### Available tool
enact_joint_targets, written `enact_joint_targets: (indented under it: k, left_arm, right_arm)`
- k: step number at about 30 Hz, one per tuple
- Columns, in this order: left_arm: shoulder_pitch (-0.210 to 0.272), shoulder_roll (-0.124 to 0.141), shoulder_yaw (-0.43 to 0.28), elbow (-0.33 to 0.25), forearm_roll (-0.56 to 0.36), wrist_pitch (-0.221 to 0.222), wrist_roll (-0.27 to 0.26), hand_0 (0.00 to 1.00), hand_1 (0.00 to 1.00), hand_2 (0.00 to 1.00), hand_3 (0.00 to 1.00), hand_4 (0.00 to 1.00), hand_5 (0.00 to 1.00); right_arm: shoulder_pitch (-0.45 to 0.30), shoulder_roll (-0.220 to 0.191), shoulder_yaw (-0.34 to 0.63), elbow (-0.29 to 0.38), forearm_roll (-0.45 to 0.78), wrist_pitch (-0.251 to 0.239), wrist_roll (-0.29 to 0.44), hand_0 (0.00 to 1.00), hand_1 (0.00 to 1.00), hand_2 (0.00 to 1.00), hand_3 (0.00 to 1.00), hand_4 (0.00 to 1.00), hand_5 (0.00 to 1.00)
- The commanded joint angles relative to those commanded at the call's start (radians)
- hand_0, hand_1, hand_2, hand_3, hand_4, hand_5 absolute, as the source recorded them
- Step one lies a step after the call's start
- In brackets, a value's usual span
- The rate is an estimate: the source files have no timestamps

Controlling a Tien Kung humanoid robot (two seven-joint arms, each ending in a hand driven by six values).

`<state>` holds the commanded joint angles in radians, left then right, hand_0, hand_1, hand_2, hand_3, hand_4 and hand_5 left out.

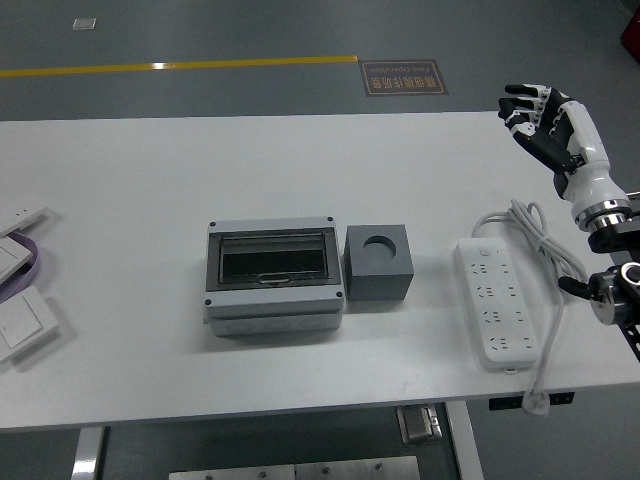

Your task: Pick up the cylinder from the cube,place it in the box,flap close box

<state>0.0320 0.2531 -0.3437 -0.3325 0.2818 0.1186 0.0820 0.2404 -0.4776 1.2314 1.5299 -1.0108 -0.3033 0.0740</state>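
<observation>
Head view: white table [150, 180] on grey floor [200, 30] (yellow line [180, 66]); right hand [556, 125] spread, empty.

you get one view only, from high on the robot's side, facing forward and down. the surface [150, 170] fills most of it, near edge low in frame, grey floor beyond the far edge.

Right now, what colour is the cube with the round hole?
Dark grey; the cube shows best in the head view.
</observation>
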Motion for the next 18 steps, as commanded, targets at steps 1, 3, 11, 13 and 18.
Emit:
enact_joint_targets:
  k: [1,3,11,13,18]
  left_arm:
    - [-0.001,0.001,0.000,0.000,0.001,0.000,0.000,0.599,0.513,0.562,0.619,0.719,0.206]
    - [-0.002,0.004,0.004,0.000,0.000,-0.001,0.000,0.599,0.513,0.562,0.619,0.719,0.206]
    - [-0.006,0.020,0.022,0.000,-0.005,-0.001,0.000,0.598,0.513,0.562,0.619,0.719,0.206]
    - [-0.006,0.022,0.025,0.000,-0.005,-0.001,0.000,0.598,0.513,0.562,0.619,0.719,0.206]
    - [-0.008,0.023,0.025,-0.001,0.001,-0.001,0.000,0.598,0.513,0.561,0.619,0.719,0.207]
  right_arm:
    - [-0.001,0.001,0.000,-0.002,0.004,0.000,0.003,0.739,0.700,0.727,0.798,0.755,0.212]
    - [-0.005,0.003,-0.003,-0.006,0.012,-0.002,0.007,0.739,0.700,0.727,0.798,0.755,0.212]
    - [-0.016,0.006,-0.004,-0.019,0.029,-0.009,0.010,0.733,0.706,0.719,0.774,0.777,0.204]
    - [-0.016,0.005,-0.002,-0.020,0.030,-0.010,0.009,0.731,0.702,0.714,0.763,0.766,0.215]
    - [-0.019,0.002,0.010,-0.021,0.033,-0.022,0.014,0.725,0.698,0.708,0.752,0.749,0.229]
